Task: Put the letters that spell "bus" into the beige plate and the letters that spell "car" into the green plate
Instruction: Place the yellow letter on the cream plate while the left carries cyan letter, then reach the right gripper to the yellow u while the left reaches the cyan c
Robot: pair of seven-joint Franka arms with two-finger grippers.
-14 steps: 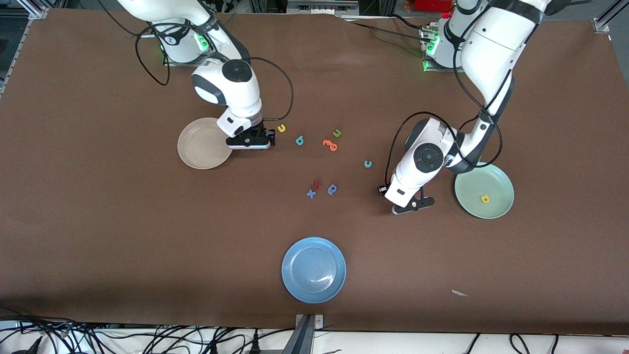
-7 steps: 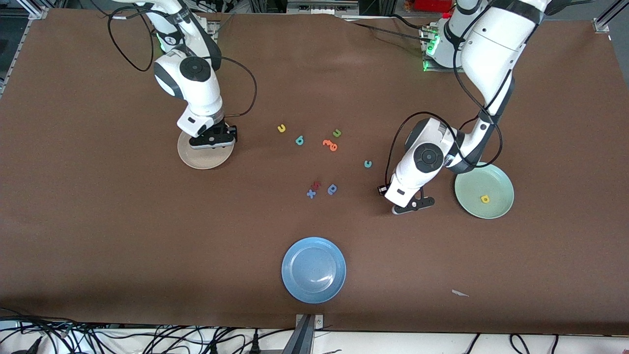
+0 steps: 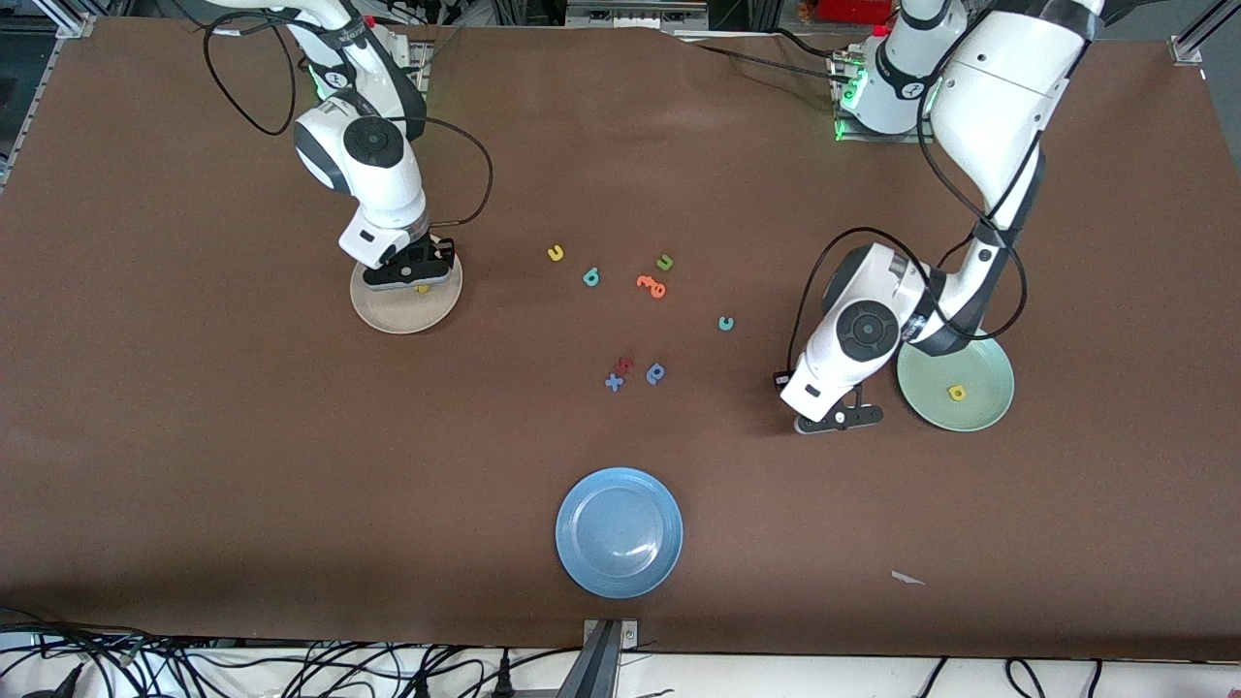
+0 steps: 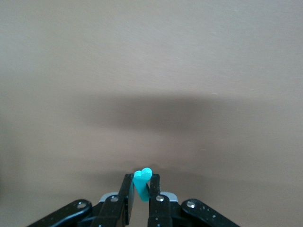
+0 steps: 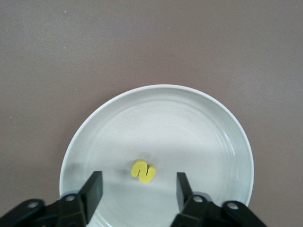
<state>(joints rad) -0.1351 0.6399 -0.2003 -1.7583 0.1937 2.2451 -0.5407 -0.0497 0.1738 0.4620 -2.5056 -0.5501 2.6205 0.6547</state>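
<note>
The right gripper [image 3: 409, 279] hangs low over the beige plate [image 3: 388, 312], which sits on the brown desk [image 3: 194, 436] toward the right arm's end; its fingers [image 5: 92, 189] are spread apart with nothing between them, and the yellow "s" [image 5: 143, 171] lies flat in the plate just below them. The left gripper [image 3: 840, 419] is above bare desk just beside the green plate [image 3: 979, 412], toward the left arm's end, its fingers [image 4: 126, 198] pressed together on the thin teal "r" [image 4: 141, 183], which sticks up from between them. The yellow "a" [image 3: 957, 393] already lies in the green plate. The remaining letters are loose on the desk between the two plates: the yellow "u" [image 3: 556, 253] and the teal "b" [image 3: 591, 278] sit near each other, closer to the beige plate, and the teal "c" [image 3: 726, 324] lies alone, closer to the left gripper. Among them are a green letter [image 3: 665, 262] with an orange letter [image 3: 652, 285] just beside it, and nearer the front camera a blue "x" [image 3: 614, 382], a small dark red letter [image 3: 625, 364] touching or nearly touching it, and a blue rounded letter [image 3: 656, 372]. A blue plate [image 3: 619, 531] stands close to the middle of the desk's front edge.
</note>
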